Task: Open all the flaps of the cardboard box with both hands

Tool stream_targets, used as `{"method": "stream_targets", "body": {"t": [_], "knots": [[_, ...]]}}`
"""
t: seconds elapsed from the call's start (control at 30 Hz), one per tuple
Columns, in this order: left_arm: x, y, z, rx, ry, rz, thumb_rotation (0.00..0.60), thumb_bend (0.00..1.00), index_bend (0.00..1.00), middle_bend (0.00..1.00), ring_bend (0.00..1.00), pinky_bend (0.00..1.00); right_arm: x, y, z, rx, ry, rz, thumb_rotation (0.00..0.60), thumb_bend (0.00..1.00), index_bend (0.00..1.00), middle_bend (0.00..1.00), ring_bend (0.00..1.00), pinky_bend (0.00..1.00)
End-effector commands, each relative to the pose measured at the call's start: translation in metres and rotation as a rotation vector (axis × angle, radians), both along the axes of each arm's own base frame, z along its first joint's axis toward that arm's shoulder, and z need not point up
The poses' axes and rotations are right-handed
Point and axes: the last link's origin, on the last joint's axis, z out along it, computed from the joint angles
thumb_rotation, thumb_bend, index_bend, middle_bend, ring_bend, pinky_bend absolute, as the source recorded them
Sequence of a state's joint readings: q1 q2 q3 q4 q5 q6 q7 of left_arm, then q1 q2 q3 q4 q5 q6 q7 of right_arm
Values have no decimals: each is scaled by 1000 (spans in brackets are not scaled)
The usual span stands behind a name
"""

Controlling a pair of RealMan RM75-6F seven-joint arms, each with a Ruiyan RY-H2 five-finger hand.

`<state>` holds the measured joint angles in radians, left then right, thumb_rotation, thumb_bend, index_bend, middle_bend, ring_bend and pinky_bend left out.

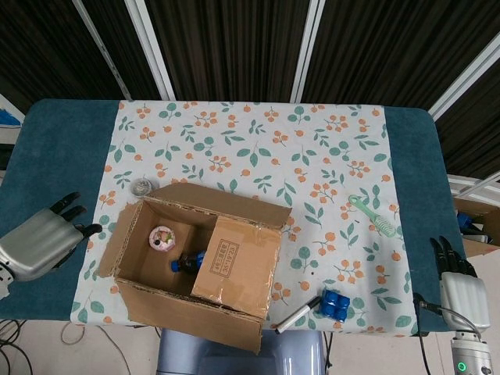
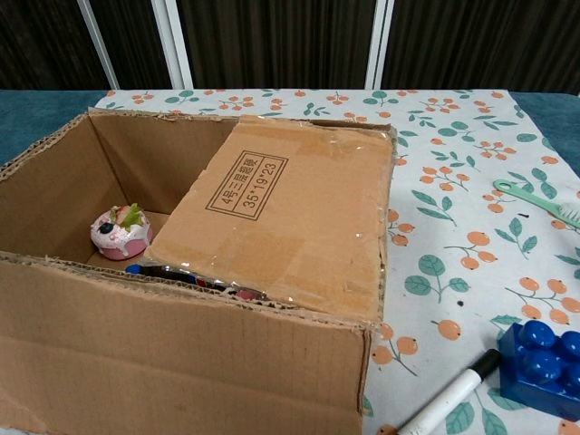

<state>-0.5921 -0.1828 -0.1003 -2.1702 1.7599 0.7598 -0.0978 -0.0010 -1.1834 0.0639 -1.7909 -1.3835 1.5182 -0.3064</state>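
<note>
Head view: the box (image 1: 191, 269) sits near the tabletop's front edge, left of centre, its long axis running left to right and turned slightly clockwise. The right flap (image 1: 234, 266) is folded in over the opening and bears a printed rectangular label, too small to read here. The left flap (image 1: 116, 241) hangs outward and down. Inside lie a pink cupcake (image 1: 162, 237) and a dark bottle (image 1: 186, 263). The left hand (image 1: 43, 238) hovers over the left edge, fingers spread, empty, apart from the box. The right hand (image 1: 459, 287) waits at the front right corner, fingers straight, holding nothing.

Chest view: the flap's label (image 2: 246, 185) reads "4号三层超硬 35*19*23". At the front right lie a marker (image 2: 449, 394) and a blue brick (image 2: 542, 361); a green brush (image 2: 539, 199) lies at the right edge.
</note>
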Motion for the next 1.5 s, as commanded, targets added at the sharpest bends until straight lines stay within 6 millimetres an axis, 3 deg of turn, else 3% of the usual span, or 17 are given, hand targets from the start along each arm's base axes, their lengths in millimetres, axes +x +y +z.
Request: {"method": "stream_targets", "body": {"t": [0.03, 0.2, 0.4, 0.67, 0.83, 1.03, 1.07, 1.13, 1.27, 1.37, 1.5], "knots": [[-21, -7, -7, 112, -356, -48, 600, 599, 247, 438, 109, 1, -1, 0, 0, 1, 3, -2, 600, 181, 0, 74, 171, 233], [-56, -25, -16, 220, -525, -102, 600, 575, 219, 293, 52, 1, -2, -3, 2, -11, 4, 0, 600, 180, 0, 68, 171, 233], [-100, -45, -31, 367, -528, -48, 600, 519, 176, 179, 4, 13, 2, -17, 14, 1, 7, 46, 600, 175, 0, 55, 169, 233], [-145, -64, -46, 523, -507, 125, 600, 516, 145, 119, 0, 0, 48, -70, 46, 56, 46, 220, 600, 180, 0, 55, 167, 233], [-159, -66, -52, 540, -526, 182, 600, 517, 144, 122, 0, 0, 79, -101, 57, 137, 82, 318, 600, 312, 0, 57, 165, 233], [-171, -69, -58, 553, -490, 211, 600, 527, 141, 123, 0, 0, 121, -130, 54, 290, 52, 421, 600, 555, 0, 112, 187, 233], [-170, -68, -56, 568, -500, 201, 600, 528, 141, 122, 0, 0, 141, -138, 47, 344, 35, 480, 600, 592, 0, 119, 188, 233], [-169, -71, -53, 573, -523, 191, 600, 531, 140, 122, 0, 0, 159, -150, 39, 406, 23, 523, 600, 655, 5, 135, 190, 233], [-172, -71, -44, 607, -523, 191, 600, 551, 140, 122, 0, 0, 184, -160, 26, 473, 5, 580, 600, 772, 27, 168, 207, 233], [-174, -71, -37, 636, -538, 201, 600, 552, 140, 122, 0, 0, 213, -169, 13, 518, 9, 656, 600, 834, 46, 199, 213, 233], [-174, -71, -37, 637, -536, 194, 600, 552, 140, 124, 0, 0, 242, -174, -2, 566, 20, 709, 600, 926, 53, 216, 236, 233]]}}
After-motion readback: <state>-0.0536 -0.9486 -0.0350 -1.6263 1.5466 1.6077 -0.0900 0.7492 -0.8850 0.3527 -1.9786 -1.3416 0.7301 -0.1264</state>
